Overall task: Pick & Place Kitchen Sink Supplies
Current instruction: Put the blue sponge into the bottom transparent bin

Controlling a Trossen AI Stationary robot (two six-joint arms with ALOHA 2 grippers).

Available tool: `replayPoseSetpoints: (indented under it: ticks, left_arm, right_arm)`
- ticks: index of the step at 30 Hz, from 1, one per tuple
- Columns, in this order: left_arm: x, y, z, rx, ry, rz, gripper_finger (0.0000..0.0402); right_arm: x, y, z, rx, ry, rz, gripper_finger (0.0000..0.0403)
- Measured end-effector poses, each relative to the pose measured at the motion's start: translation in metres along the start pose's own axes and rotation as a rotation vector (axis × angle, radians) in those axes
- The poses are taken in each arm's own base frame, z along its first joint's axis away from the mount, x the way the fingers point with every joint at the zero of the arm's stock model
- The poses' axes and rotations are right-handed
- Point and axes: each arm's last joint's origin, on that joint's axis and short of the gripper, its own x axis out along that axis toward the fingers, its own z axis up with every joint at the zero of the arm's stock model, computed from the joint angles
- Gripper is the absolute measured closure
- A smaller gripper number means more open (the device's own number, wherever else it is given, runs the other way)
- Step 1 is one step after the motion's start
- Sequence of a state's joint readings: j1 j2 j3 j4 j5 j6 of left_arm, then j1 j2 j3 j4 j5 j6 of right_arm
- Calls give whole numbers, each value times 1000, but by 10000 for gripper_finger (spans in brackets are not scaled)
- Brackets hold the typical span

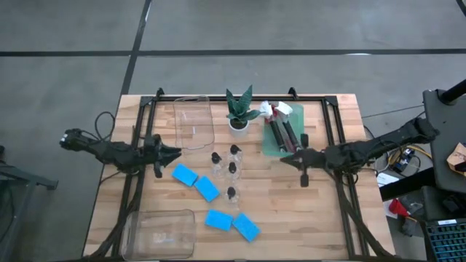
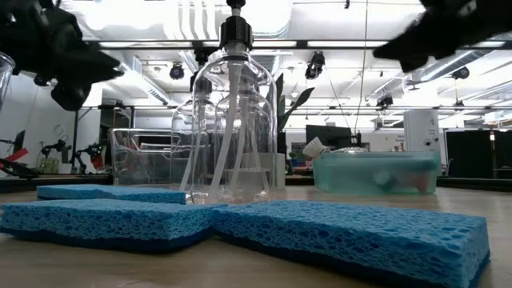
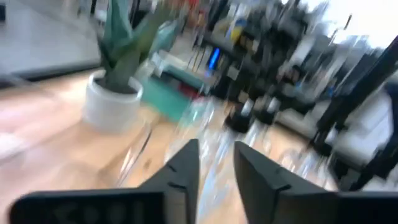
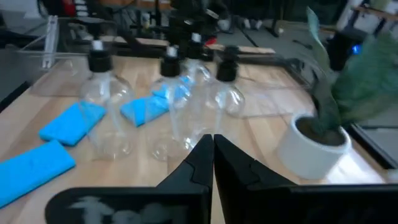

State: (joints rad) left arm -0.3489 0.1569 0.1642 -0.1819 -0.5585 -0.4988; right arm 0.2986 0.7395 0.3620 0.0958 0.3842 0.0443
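Observation:
Several bright blue sponges (image 1: pixel 207 189) lie flat in a loose diagonal on the wooden table. Beside them stand several small clear bottles with black caps (image 1: pixel 231 167). Dish brushes (image 1: pixel 282 125) lie in a green tray (image 1: pixel 271 148) at the far right. My left gripper (image 1: pixel 177 153) hovers left of the bottles, above the sponge (image 1: pixel 185 175); its fingers (image 3: pixel 186 163) stand a little apart with nothing between them. My right gripper (image 1: pixel 284 157) hangs shut just near of the green tray, pointing toward the bottles (image 4: pixel 171 99), touching nothing.
A green plant in a white pot (image 1: pixel 239 116) stands at the far middle. One clear tray (image 1: pixel 191 124) lies left of it, another (image 1: pixel 162 233) at the near left corner. Bare wood shows at the near right.

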Motion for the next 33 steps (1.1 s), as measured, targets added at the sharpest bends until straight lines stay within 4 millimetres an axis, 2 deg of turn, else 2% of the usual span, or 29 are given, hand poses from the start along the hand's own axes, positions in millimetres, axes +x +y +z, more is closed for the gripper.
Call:
replayPoseSetpoints:
  ticks: [5,10,15,20,27,33]
  left_arm:
    - [-5,-6,11,64,206,8,239]
    - [-3,-13,15,143,411,15,208]
    - [12,-25,11,267,600,-16,204]
    - [29,-36,-2,390,762,-22,204]
    - [49,-46,-19,513,901,1,204]
    - [59,-46,-34,639,997,12,204]
  right_arm:
    - [-16,-6,-20,41,-40,56,394]
    - [-24,-9,-39,121,-73,90,394]
    - [-28,-10,-49,185,-121,152,394]
    - [-32,-6,-47,183,-150,333,394]
    - [-33,-6,-50,176,-178,356,394]
    - [-32,-5,-66,177,-210,392,394]
